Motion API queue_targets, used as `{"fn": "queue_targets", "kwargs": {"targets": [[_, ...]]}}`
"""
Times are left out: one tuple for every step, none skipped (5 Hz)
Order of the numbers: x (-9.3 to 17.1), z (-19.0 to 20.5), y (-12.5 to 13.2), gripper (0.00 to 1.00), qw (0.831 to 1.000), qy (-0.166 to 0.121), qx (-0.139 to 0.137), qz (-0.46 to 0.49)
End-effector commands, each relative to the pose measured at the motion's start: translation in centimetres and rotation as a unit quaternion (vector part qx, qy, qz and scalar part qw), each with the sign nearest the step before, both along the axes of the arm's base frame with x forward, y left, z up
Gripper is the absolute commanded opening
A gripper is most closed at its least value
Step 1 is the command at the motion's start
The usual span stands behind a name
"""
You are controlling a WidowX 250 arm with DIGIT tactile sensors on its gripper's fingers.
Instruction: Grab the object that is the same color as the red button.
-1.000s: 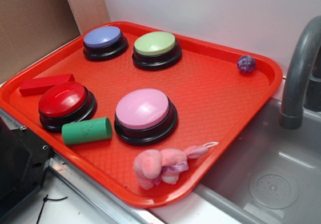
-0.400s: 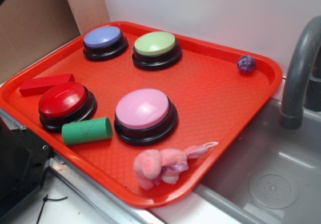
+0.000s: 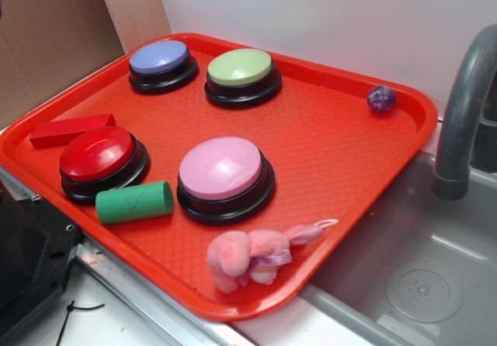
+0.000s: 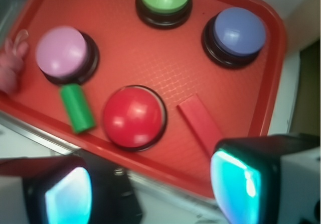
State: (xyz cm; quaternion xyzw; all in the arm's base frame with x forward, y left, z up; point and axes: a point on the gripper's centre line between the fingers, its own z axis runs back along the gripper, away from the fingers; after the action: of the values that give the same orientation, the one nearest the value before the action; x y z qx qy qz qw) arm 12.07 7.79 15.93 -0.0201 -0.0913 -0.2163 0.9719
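Note:
The object, a small flat red block (image 3: 71,129), lies at the left edge of the orange-red tray (image 3: 334,152), just behind the red button (image 3: 97,154). Seen from the wrist, the block (image 4: 200,123) lies slanted to the right of the red button (image 4: 134,116). My gripper (image 4: 150,191) hovers high above the tray's near edge, open, with nothing between its cyan pads (image 4: 235,184). The block sits ahead of the right finger, apart from it. The exterior view does not show the gripper.
A green cylinder (image 3: 134,202) lies in front of the red button. Pink (image 3: 223,169), green (image 3: 241,68) and blue (image 3: 160,57) buttons, a pink plush (image 3: 248,254) and a purple ball (image 3: 380,98) share the tray. A sink (image 3: 419,268) with a grey faucet (image 3: 462,121) is at right.
A thin grey part of the arm has come into the top left corner of the exterior view. Nothing on the tray has moved.

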Motion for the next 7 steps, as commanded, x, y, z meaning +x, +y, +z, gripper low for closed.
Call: {"fn": "queue_targets", "kwargs": {"targets": [[1.8,-4.3,3.1,1.00,0.994,-0.025,0.059,-0.091],[1.9,-6.2,3.6,1.00,0.988,-0.025,0.073,-0.135],[1.9,-8.1,4.1,1.00,0.986,-0.022,0.076,-0.150],[2.0,-9.5,4.8,1.00,0.984,-0.034,0.070,-0.161],[2.3,-11.2,5.8,1.00,0.984,-0.035,0.047,-0.167],[2.9,-12.9,6.4,1.00,0.985,-0.032,0.036,-0.168],[3.4,-14.7,6.7,1.00,0.985,-0.007,0.038,-0.167]]}}
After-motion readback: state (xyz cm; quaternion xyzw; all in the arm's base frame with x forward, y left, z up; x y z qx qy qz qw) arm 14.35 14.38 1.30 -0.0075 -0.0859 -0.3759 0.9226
